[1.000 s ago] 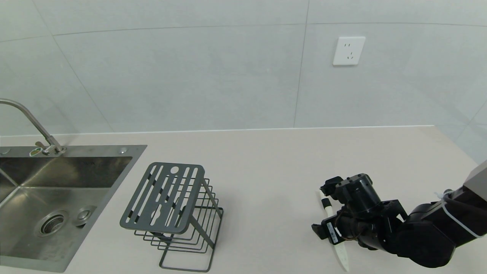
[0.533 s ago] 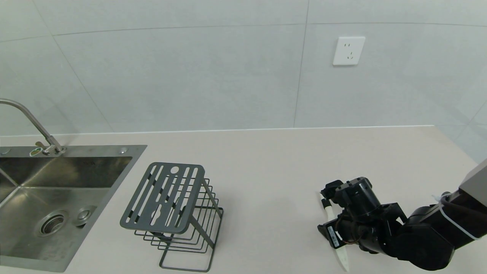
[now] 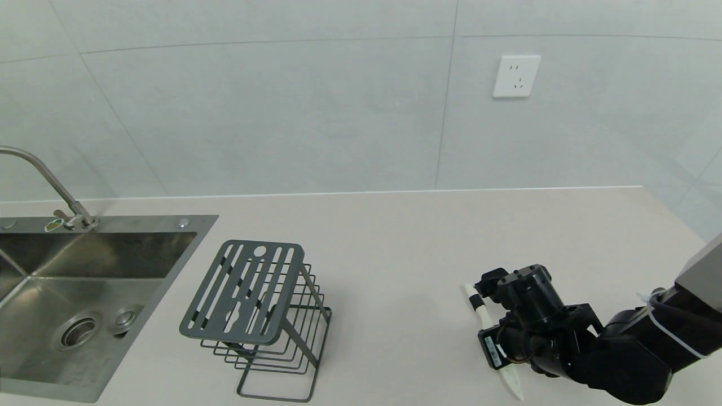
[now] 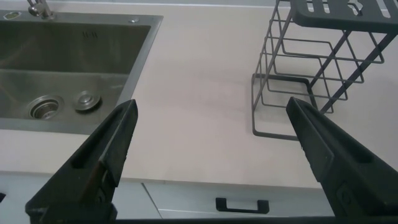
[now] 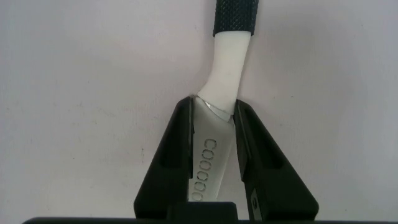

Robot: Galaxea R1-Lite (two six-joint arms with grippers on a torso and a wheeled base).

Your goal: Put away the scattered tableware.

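Half the knife beneath right claw

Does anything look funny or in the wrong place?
Yes. The knife is over the counter, far from the rack. The right gripper pinches it by the blade, not the handle, which looks odd.

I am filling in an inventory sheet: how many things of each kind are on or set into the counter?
knife: 1
rack: 1
sink: 1
tap: 1
total: 4
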